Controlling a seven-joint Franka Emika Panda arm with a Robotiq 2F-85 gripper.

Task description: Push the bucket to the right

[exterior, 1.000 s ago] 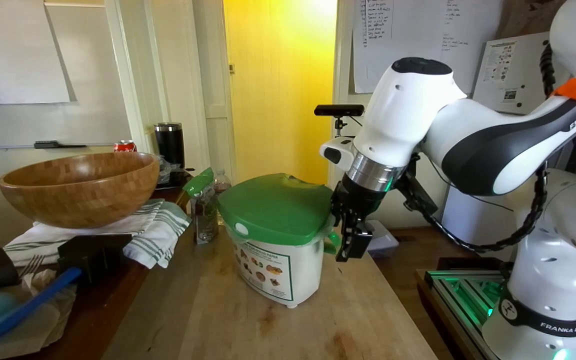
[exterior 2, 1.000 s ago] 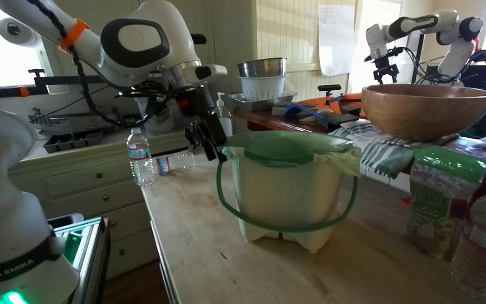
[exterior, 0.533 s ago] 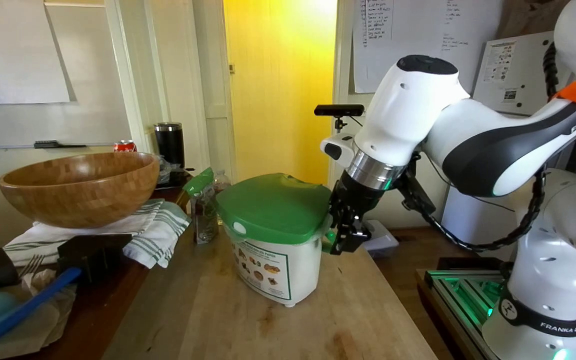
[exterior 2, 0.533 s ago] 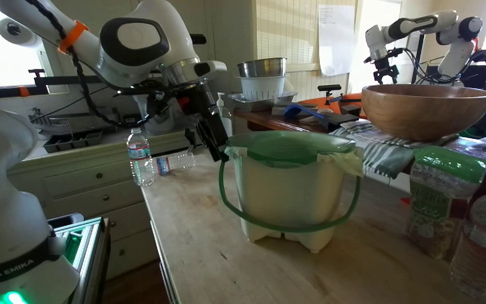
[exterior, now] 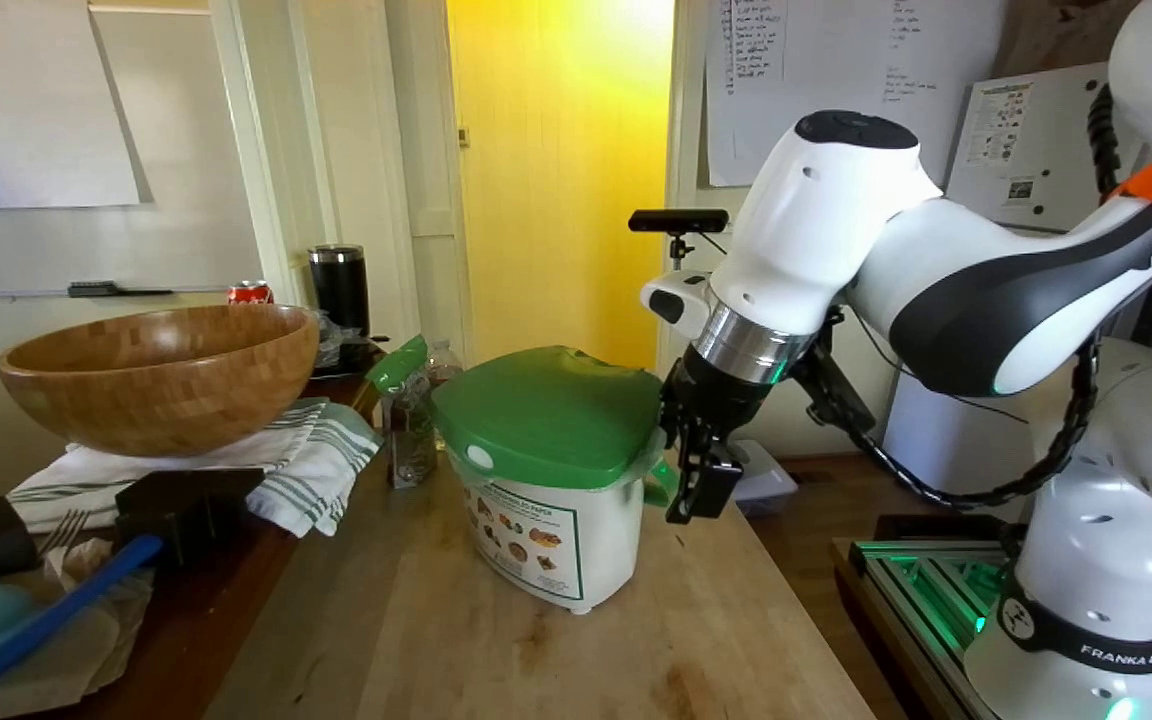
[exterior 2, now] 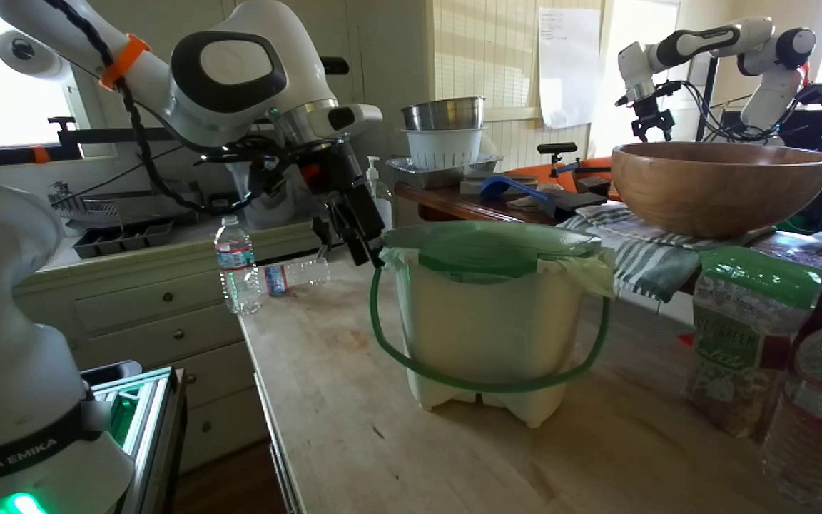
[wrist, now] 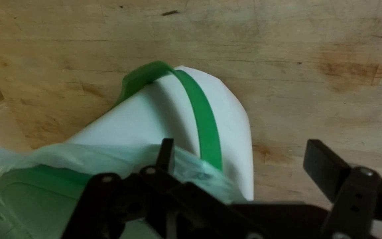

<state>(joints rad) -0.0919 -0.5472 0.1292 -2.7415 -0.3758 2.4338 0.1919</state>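
Observation:
The bucket is a white tub with a green lid (exterior: pixel 546 410) and a picture label (exterior: pixel 526 540). It stands upright on the wooden table; its white body (exterior 2: pixel 482 328) shows its green handle (exterior 2: pixel 486 387) hanging down. Clear plastic (exterior 2: pixel 589 275) sticks out under the lid. My gripper (exterior: pixel 701 485) is at the bucket's robot-facing side, by the rim, in both exterior views. In the wrist view my gripper (wrist: pixel 240 144) is open, its fingers wide apart. One finger (wrist: pixel 166 152) overlaps the plastic and the bucket (wrist: pixel 138 119); the other is over table. Exact contact is unclear.
A wooden bowl (exterior: pixel 156 390) sits on a striped towel (exterior: pixel 306 480) on a darker table alongside. A snack bag (exterior 2: pixel 746 350) and a water bottle (exterior 2: pixel 821 414) stand beyond the bucket. An upright bottle (exterior 2: pixel 236 264) and a lying bottle (exterior 2: pixel 300 275) are by the table edge.
Over the last second the bucket has shifted slightly away from the robot base. In the last half second the bucket holds still, and the fingertips have shifted slightly away from the rim.

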